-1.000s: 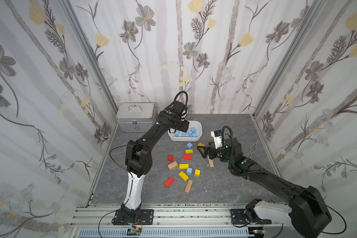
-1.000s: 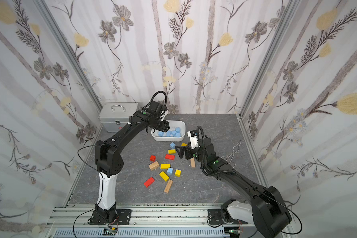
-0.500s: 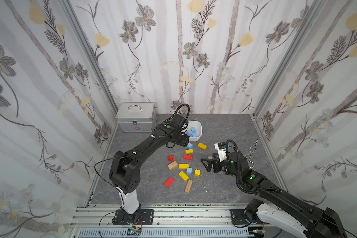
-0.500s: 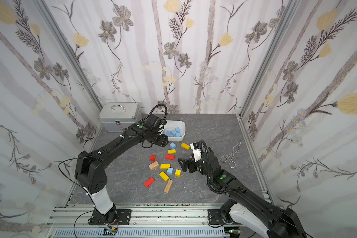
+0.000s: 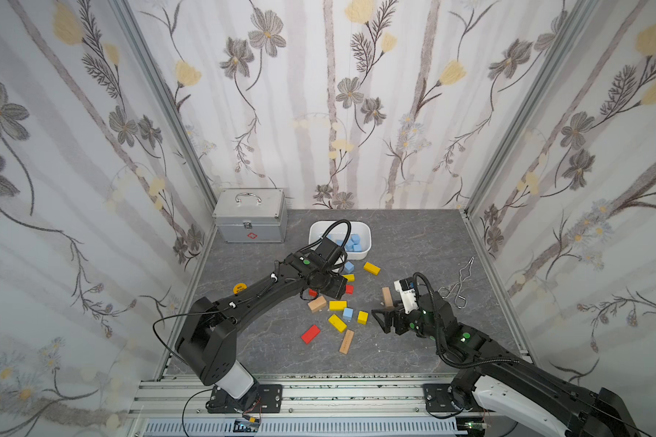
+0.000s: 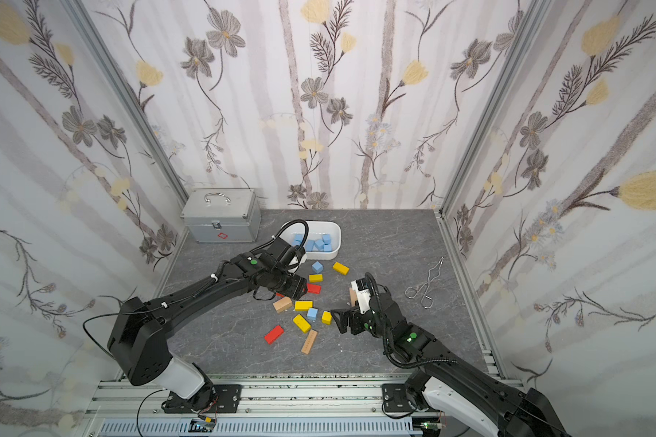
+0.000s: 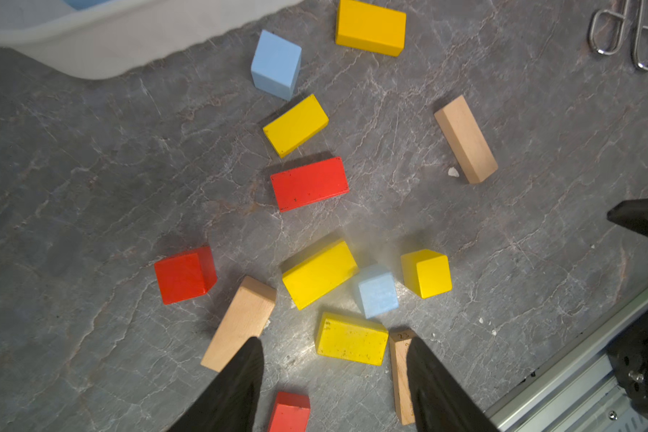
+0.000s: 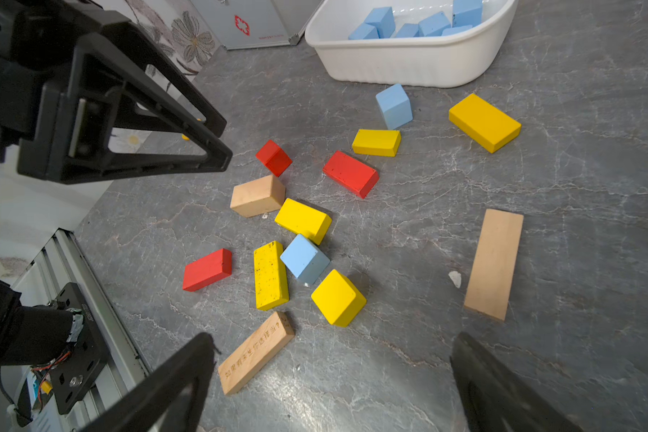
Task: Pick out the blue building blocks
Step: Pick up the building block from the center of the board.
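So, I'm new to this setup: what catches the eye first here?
The bright scatter of red, yellow and tan blocks at mid-table. Behind it a white tub holds light-blue cubes; two more blue cubes lie outside, one near the tub, one amid the scatter.

Five yellow wooden blocks (image 8: 303,220), three red wooden blocks (image 8: 350,174), three plain tan wooden blocks (image 8: 257,196) and at least seven light-blue wooden blocks (image 8: 304,259); one white plastic tub (image 8: 408,71), one silver metal case (image 5: 249,223), one pair of wire tongs (image 5: 464,271).
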`<state>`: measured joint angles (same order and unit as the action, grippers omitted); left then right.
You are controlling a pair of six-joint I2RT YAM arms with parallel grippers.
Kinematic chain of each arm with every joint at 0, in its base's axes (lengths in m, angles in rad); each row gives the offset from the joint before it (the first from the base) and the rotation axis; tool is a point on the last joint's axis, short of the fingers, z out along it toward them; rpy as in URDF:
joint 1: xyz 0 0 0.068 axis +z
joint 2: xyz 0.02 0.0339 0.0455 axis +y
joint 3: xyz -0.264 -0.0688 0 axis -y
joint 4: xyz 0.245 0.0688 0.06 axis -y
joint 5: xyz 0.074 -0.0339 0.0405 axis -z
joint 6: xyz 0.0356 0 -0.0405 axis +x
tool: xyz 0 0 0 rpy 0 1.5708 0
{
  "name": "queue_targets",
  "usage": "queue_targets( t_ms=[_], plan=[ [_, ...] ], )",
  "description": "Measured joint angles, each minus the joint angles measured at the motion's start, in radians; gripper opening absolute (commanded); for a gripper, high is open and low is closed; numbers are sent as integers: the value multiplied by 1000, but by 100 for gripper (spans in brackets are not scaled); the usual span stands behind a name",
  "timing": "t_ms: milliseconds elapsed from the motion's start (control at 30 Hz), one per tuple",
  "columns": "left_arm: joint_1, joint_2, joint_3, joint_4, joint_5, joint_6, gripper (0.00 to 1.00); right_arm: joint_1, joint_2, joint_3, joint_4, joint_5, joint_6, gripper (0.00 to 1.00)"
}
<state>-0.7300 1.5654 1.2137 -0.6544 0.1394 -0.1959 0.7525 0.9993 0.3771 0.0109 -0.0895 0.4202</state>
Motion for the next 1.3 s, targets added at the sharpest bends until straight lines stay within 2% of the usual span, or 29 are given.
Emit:
queue_targets(
  t_ms=[400,1067,1300],
  plan=[
    [-59,27,-121,108,8,-116,64,14,23,-31,5,-40,14,100],
    [-134,186,-71,134,0,-174,66,14,-29,-96,8,-44,32,100],
    [-164,238,-11,112,-23,-174,66,14,-43,-97,8,-43,33,100]
  ],
)
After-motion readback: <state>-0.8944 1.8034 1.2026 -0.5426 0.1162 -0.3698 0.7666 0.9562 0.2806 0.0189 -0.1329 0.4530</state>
